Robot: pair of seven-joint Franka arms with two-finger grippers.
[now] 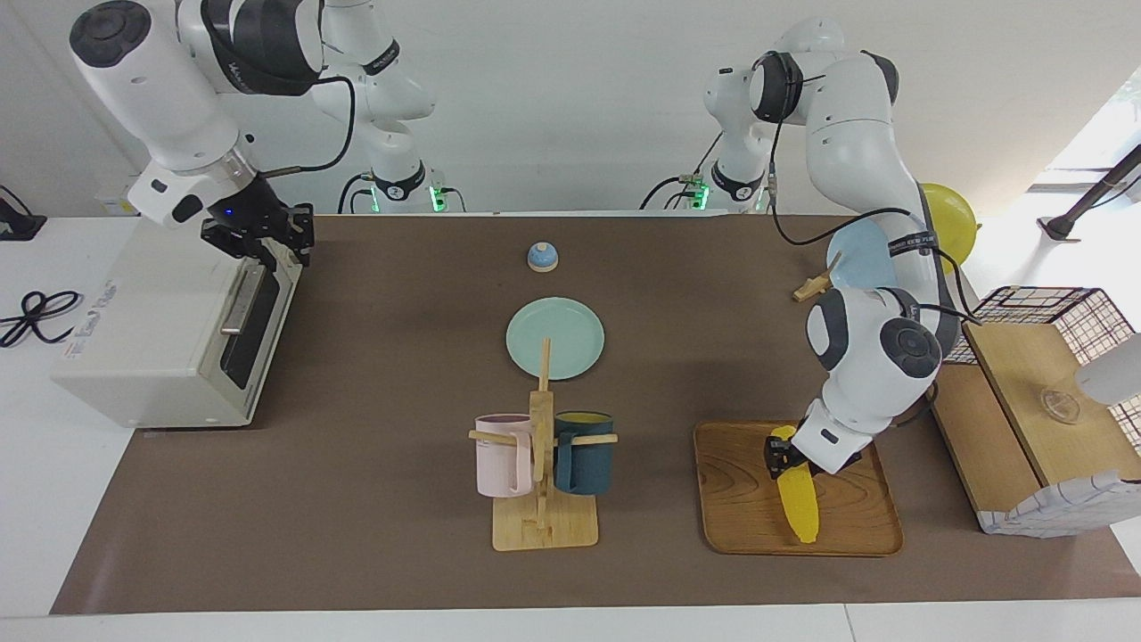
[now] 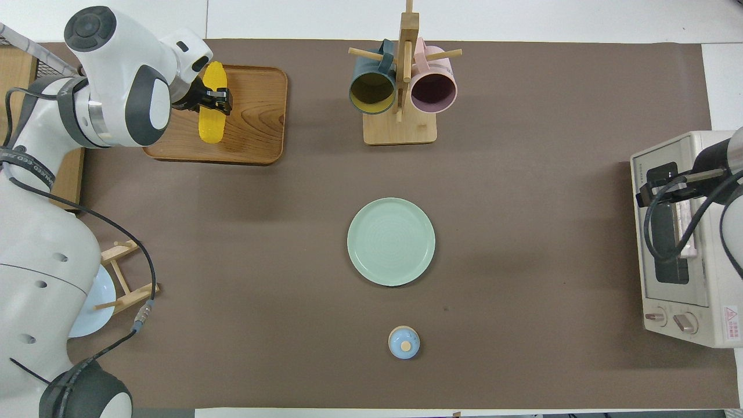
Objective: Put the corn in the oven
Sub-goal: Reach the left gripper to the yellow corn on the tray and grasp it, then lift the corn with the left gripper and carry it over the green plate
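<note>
The yellow corn [image 1: 800, 508] lies crosswise on a wooden tray [image 1: 749, 526] toward the left arm's end of the table; it also shows in the overhead view [image 2: 210, 125]. My left gripper [image 1: 783, 456] is shut on the corn around its middle, low over the tray [image 2: 255, 116]. The off-white oven [image 1: 160, 330] stands at the right arm's end with its glass door shut and its bar handle [image 1: 239, 299] free. My right gripper [image 1: 267, 250] hangs just over the door's top edge, above the handle; in the overhead view it [image 2: 662, 183] covers that edge of the oven [image 2: 696, 302].
A pale green plate [image 1: 554, 337] lies mid-table, and a small blue knobbed lid [image 1: 542, 256] is nearer the robots. A wooden mug rack [image 1: 542, 464] holds a pink and a dark blue mug. A plate rack [image 1: 856, 259] and a wooden box with wire basket [image 1: 1034, 392] stand at the left arm's end.
</note>
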